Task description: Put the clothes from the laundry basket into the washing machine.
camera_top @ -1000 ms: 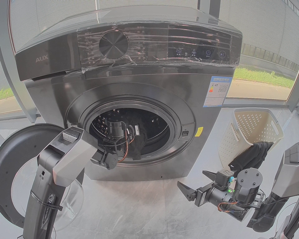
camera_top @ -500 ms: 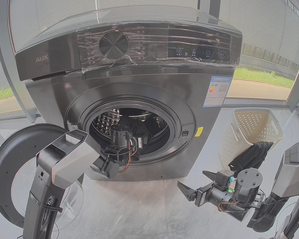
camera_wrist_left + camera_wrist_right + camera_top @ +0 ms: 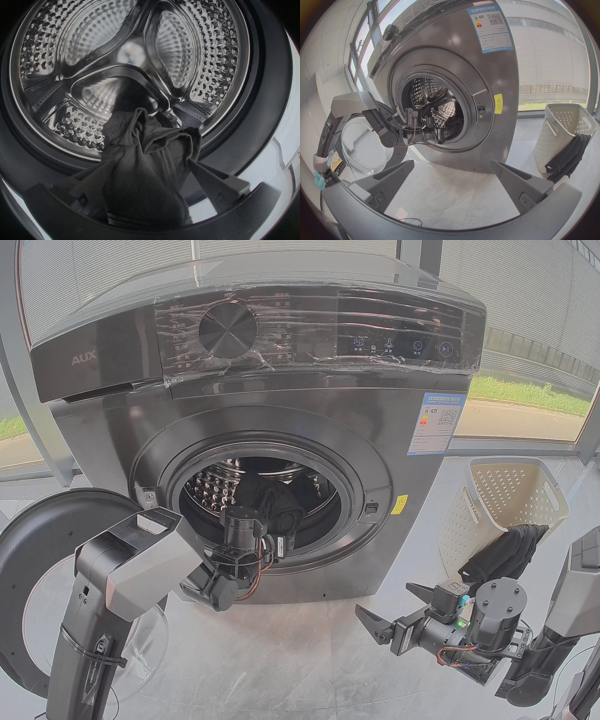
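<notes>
In the head view the washing machine [image 3: 262, 396] takes the middle of the frame. Its round door [image 3: 37, 565] is swung open at the lower left, and the left arm goes up from the lower left corner to the mouth of the drum [image 3: 125, 53]. From there the wrist stands in front of the fingers. The left wrist view gives the detail from close by: the left tool [image 3: 147, 162] is at the lower rim of the opening with its fingers spread wide. A dark garment [image 3: 147, 175] lies bunched between them in the lower middle of the frame, partly over the rim and partly inside the drum. The cloth covers one finger, so I cannot tell if it touches that finger. The perforated steel wall of the drum is in the upper half of that view. The right tool [image 3: 382, 597] hangs in the lower right of the head view, above the grey floor [image 3: 300, 652], and its fingers are spread with nothing between them. The right wrist view looks between these two fingers and gives a side look at the left arm at the machine's opening. At the right edge of that view stands the white laundry basket [image 3: 559, 134], on the floor beside the machine. A second dark garment [image 3: 568, 153] hangs over its front rim and down its outer wall.
</notes>
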Controlling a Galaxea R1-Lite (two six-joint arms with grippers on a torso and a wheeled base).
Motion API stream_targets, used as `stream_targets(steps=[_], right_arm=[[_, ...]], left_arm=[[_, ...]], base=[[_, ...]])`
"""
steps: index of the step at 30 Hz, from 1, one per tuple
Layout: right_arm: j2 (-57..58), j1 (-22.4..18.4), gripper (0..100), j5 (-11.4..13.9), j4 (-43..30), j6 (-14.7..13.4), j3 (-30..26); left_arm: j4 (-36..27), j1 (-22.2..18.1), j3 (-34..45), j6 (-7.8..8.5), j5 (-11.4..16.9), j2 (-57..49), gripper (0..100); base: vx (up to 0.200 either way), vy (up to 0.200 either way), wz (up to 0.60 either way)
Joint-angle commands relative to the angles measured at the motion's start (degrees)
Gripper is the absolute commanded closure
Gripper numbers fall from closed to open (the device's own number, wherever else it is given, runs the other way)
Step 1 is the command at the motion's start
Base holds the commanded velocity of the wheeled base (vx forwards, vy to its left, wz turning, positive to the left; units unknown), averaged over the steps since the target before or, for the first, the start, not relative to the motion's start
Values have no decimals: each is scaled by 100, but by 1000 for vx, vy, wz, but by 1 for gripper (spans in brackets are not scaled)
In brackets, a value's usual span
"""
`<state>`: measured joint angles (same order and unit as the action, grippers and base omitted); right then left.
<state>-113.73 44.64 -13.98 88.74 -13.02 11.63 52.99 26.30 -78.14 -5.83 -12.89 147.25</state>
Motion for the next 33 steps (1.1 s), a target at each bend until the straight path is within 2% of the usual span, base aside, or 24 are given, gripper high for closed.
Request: stream_targets(steps=[1, 8, 15, 25, 33], right_arm=[[-9, 27, 0, 1, 3, 1, 6], [0, 27, 0, 1, 3, 1, 24], [0, 36, 0, 1, 3, 1, 24], [0, 53, 0, 1, 12, 1, 32], [-9, 53, 0, 1, 12, 1, 32]], left_arm=[[9, -19, -78, -6, 23, 164, 100], [36, -37, -368, -59, 23, 155, 100], [62, -213, -1177, -173, -12, 181, 100], [238, -467, -2399, -182, -91, 691, 100], [150, -520, -2785, -182, -91, 858, 100]], base=[[0, 0, 0], [0, 0, 0], [0, 0, 0], [0, 0, 0], [0, 0, 0]])
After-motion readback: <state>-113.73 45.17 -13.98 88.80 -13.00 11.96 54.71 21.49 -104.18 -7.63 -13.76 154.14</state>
